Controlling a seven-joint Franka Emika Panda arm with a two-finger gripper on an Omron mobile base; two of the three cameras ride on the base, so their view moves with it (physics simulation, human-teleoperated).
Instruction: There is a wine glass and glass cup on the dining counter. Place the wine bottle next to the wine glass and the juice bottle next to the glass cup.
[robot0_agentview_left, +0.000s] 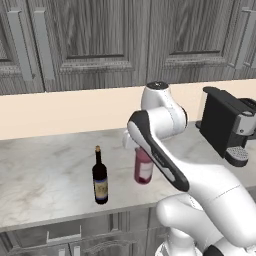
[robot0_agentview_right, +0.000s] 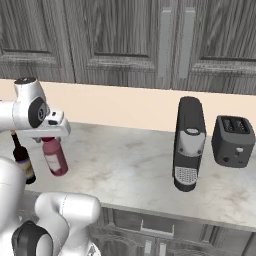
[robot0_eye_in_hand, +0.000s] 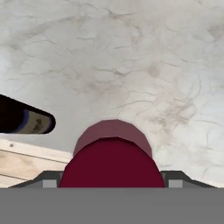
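- My gripper (robot0_eye_in_hand: 112, 186) sits straight over the juice bottle (robot0_agentview_left: 143, 167), with its dark red cap (robot0_eye_in_hand: 112, 164) between my two fingertips (robot0_eye_in_hand: 48, 181) at the six o'clock edge of the hand view.
- My fingers stand part open on either side of the cap; whether they press on it I cannot tell.
- The juice bottle is upright, near the front edge of the marbled counter (robot0_agentview_left: 45, 170).
- The wine bottle (robot0_agentview_left: 100, 177) stands upright just beside it, at about nine o'clock in the left base view, apart from it.
- A coffee machine (robot0_agentview_right: 189, 145) and a toaster (robot0_agentview_right: 232, 141) stand well apart at three o'clock.
- I judge the step in hand is taking the juice bottle. Next comes carrying it clear of the wine bottle.
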